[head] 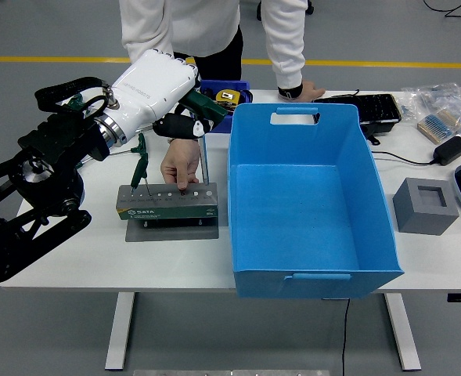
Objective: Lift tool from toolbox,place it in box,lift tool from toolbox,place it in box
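Steel shafts and green handles mark the tools standing in the toolbox, a grey-green rack near the counter's front-left part, just left of the big blue box, which looks empty. One tool rises from the rack's right end, and the left hand has its fingers clamped on its top; a second T-handled tool stands at the rack's left end. A person's hand presses down on the rack's top from the counter's far side. The tool looks light, rigid and thin, with a smooth shaft likely to slip, so the handle is the better hold, and a straight upward pull should free it. The right arm is not visible.
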{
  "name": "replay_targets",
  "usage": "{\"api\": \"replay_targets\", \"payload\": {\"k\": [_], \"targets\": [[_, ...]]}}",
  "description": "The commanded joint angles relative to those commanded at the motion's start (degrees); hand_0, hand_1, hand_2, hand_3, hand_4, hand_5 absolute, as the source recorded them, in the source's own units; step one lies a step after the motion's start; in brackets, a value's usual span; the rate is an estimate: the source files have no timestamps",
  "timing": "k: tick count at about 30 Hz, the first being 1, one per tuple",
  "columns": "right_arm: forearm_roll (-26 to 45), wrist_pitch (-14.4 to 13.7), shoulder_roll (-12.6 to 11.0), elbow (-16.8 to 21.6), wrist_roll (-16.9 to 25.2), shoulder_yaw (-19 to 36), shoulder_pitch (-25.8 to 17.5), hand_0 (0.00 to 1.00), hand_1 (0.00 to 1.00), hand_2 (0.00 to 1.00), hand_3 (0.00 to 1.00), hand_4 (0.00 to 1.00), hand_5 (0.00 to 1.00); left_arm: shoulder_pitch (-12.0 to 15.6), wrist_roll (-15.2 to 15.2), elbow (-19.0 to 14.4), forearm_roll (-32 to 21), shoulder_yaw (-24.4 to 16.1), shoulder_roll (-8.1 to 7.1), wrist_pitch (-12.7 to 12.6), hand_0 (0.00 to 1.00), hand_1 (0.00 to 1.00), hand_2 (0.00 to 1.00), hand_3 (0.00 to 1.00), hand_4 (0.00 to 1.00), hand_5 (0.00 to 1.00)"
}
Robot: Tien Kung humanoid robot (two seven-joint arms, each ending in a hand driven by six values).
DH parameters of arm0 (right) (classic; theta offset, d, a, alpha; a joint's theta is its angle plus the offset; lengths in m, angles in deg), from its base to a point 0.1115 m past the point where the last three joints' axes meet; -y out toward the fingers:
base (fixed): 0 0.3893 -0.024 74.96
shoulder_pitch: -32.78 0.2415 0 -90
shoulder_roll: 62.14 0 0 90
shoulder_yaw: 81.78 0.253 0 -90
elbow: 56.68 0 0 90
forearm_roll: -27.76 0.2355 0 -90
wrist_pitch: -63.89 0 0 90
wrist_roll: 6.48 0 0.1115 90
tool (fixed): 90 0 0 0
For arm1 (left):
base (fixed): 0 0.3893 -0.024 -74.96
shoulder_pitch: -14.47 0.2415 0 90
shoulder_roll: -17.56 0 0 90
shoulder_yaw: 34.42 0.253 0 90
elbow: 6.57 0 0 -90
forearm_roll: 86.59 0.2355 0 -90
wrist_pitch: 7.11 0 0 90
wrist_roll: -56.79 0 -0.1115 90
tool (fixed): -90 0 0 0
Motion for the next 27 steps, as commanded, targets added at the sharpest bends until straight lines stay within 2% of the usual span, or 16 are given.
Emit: {"api": "replay_targets", "payload": {"k": [4,6,8,12,15,19,21,23,27], "targets": [[-0.09,0.01,-0.04,0.00,0.03,0.08,0.14,0.835,0.769,0.772,0.798,0.998,0.851,-2.61,-0.22,-1.50,-1.43,-0.10,-0.64,0.58,0.195,0.002,0.002,0.005,0.685,0.568],[-0.22,0.03,-0.06,0.00,0.01,0.14,0.19,0.835,0.769,0.772,0.798,0.998,0.851,-4.29,-0.38,-2.14,-3.08,-0.46,-0.38,0.65,0.195,0.002,0.002,0.005,0.685,0.568],[-0.29,0.05,-0.09,0.00,-0.01,0.15,0.20,0.835,0.769,0.772,0.798,0.998,0.851,-5.37,-0.48,-2.61,-3.52,-0.83,0.16,0.52,0.195,0.002,0.002,0.005,0.685,0.568],[-0.66,0.12,-0.11,0.00,-0.03,0.29,0.23,0.836,0.768,0.772,0.797,0.998,0.851,-7.32,-0.64,-3.91,-4.58,-1.54,2.74,-0.19,0.194,0.002,0.002,0.005,0.685,0.566],[-0.94,0.19,-0.03,0.00,-0.02,0.37,0.29,0.836,0.768,0.772,0.796,0.998,0.852,-8.04,-0.65,-4.06,-5.46,-1.17,5.58,-0.82,0.194,0.002,0.002,0.006,0.684,0.566],[-1.25,0.30,0.07,0.00,0.01,0.40,0.41,0.836,0.768,0.772,0.796,0.998,0.852,-8.25,-0.43,-2.38,-6.08,0.82,9.86,-1.74,0.194,0.002,0.002,0.006,0.684,0.566],[-1.47,0.36,0.09,0.00,-0.01,0.41,0.47,0.835,0.768,0.772,0.797,0.998,0.852,-7.89,0.03,0.09,-6.24,3.28,12.79,-3.15,0.193,0.002,0.002,0.006,0.683,0.563],[-1.66,0.39,0.11,0.00,-0.06,0.49,0.52,0.835,0.768,0.772,0.797,0.998,0.852,-7.63,0.36,1.97,-6.13,5.03,14.52,-3.89,0.193,0.002,0.002,0.006,0.683,0.563],[-1.85,0.48,0.02,0.00,-0.10,0.37,0.68,0.835,0.768,0.772,0.796,0.998,0.852,-6.83,1.36,7.97,-6.54,10.29,18.34,-5.50,0.194,0.002,0.002,0.007,0.682,0.559]]}}
